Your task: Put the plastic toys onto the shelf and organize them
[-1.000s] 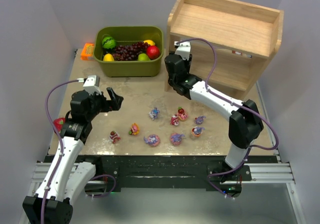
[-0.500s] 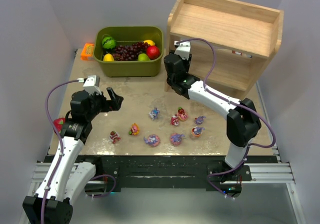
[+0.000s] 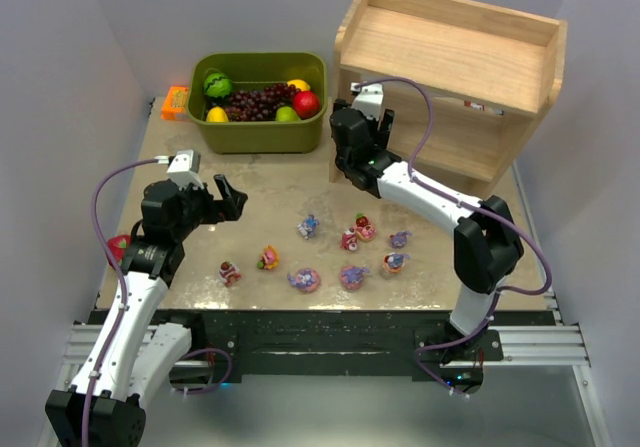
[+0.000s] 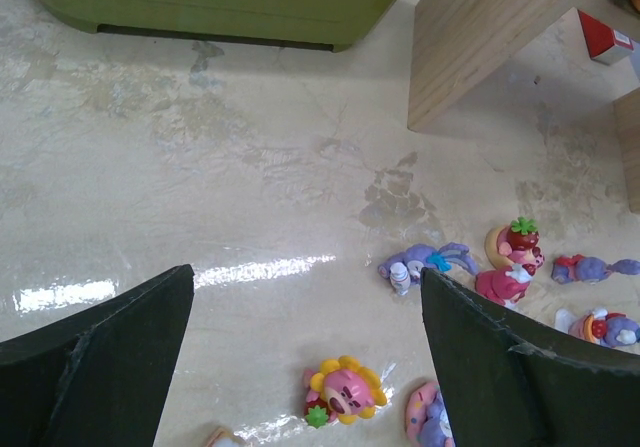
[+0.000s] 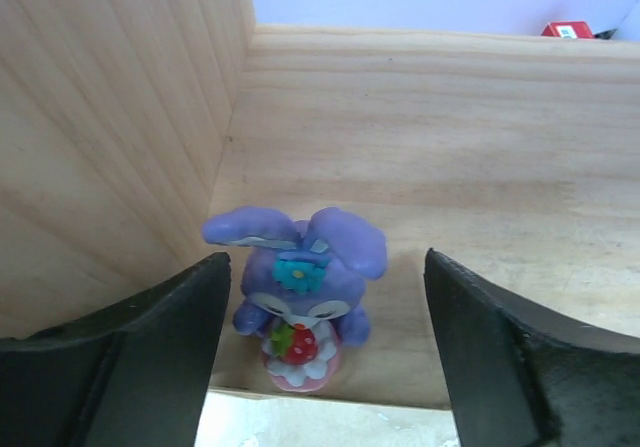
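Plain pale grey walls (image 3: 60, 67) enclose a glossy beige tabletop (image 3: 280, 189) on three sides

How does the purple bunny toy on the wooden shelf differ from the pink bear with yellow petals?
The purple bunny stands on the wooden shelf; the pink bear with yellow petals is on the table. The bunny has long ears; the bear, a petal ring. Both are small plastic toys.

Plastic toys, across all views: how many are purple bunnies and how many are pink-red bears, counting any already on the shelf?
Purple bunnies on the table: 5
Purple bunny on the shelf: 1
Pink-red bears on the table: 4
Total: 10
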`<state>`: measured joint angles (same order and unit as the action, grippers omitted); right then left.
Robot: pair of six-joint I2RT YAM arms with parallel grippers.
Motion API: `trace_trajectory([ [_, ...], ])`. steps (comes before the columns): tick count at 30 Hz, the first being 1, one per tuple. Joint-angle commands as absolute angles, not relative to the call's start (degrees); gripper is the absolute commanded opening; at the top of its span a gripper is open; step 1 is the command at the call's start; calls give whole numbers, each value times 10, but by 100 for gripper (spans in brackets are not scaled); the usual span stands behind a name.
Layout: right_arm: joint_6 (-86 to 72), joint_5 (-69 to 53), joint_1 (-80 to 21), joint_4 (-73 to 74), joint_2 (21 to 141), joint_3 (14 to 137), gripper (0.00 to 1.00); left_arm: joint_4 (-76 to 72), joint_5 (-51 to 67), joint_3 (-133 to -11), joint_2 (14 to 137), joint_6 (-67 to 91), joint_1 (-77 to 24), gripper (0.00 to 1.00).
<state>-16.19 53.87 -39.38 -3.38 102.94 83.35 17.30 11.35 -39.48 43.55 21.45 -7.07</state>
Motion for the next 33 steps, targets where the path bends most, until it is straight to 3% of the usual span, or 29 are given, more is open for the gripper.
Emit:
trace_trajectory([
  [1,-154,526,-393,-42,998,845,84,161,124,-396,434,209,-66,100],
  [13,-175,448,-395,75,925,845,87,161,133,-398,432,205,-66,100],
  [22,-175,330,-400,140,803,753,88,157,134,-398,423,203,-66,99],
  [29,-127,96,-407,156,671,636,87,162,131,-398,429,200,-65,99],
  [33,-111,23,-421,163,620,580,87,161,134,-397,430,197,-66,99],
])
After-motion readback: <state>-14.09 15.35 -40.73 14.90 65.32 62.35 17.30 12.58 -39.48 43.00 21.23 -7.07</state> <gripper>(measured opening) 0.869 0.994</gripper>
